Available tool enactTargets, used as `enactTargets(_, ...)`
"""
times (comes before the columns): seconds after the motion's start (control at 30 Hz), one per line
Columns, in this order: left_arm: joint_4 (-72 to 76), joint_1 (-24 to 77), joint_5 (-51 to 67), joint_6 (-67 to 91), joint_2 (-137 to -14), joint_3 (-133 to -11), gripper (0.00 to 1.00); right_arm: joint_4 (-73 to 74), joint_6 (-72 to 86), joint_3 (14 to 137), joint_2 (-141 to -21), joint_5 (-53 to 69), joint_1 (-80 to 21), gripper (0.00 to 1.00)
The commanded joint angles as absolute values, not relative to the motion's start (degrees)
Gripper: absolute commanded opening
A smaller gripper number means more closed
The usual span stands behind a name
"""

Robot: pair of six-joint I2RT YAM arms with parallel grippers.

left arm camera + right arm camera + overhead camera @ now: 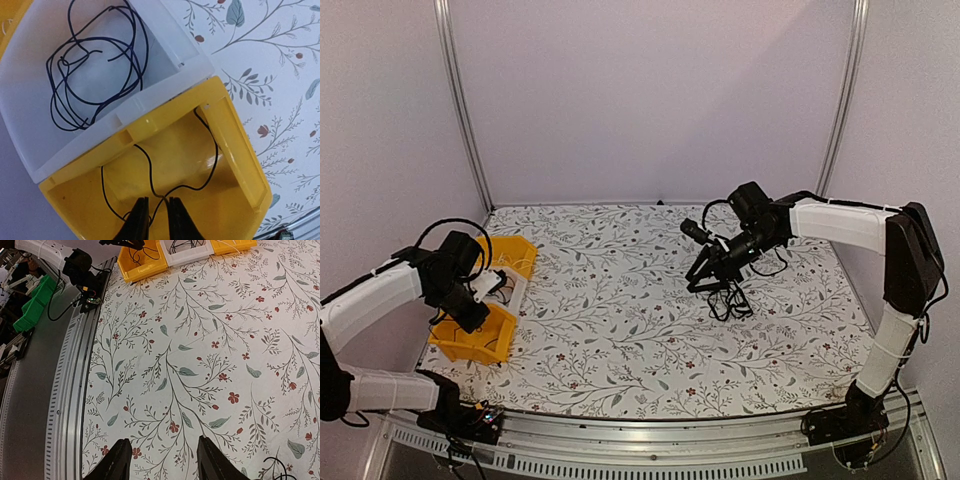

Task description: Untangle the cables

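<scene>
Your left gripper [157, 201] hangs in the yellow bin [235, 150]; its fingers sit almost together, letting go of a thin black cable [150, 172] whose loops trail across the bin floor. Just beside it, the white bin [165, 97] holds a coiled cable [137, 55]. Your right gripper [163, 441] is spread wide with nothing between the fingers, hovering over the floral tabletop [200, 340]; the tangled cables [730, 300] lie on the table's right side, just under that gripper.
</scene>
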State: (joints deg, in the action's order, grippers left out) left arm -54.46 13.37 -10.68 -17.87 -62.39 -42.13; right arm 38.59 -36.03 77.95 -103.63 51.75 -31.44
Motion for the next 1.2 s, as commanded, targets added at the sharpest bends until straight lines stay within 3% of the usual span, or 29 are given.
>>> enactTargets(0.0,-49.32,15.62,-12.62,-19.17,-62.58,-39.42,0.16,39.37,-37.0,78.48,-104.59,52.82,-31.46,0.49)
enactTargets(0.43,-47.42,18.32,-16.24,-18.82,-66.12,-41.44,0.31,40.09,-37.09,79.05,-104.81,52.05,-31.47,0.49)
enactTargets(0.73,-55.02,21.76,-18.12,-14.38,-71.91,-54.18,0.44,41.24,-37.35,80.04,-105.58,51.86,-31.47,0.48)
enactTargets(0.97,-63.63,24.85,-14.51,-12.4,-72.85,-58.28,0.42,41.9,-37.79,80.35,-105.96,51.94,-31.46,0.48)
enactTargets(1.17,-69.17,30.42,-2.75,-14.99,-71.66,-56.35,0.42,42.06,-38.38,80.02,-106.15,52.2,-31.56,0.48)
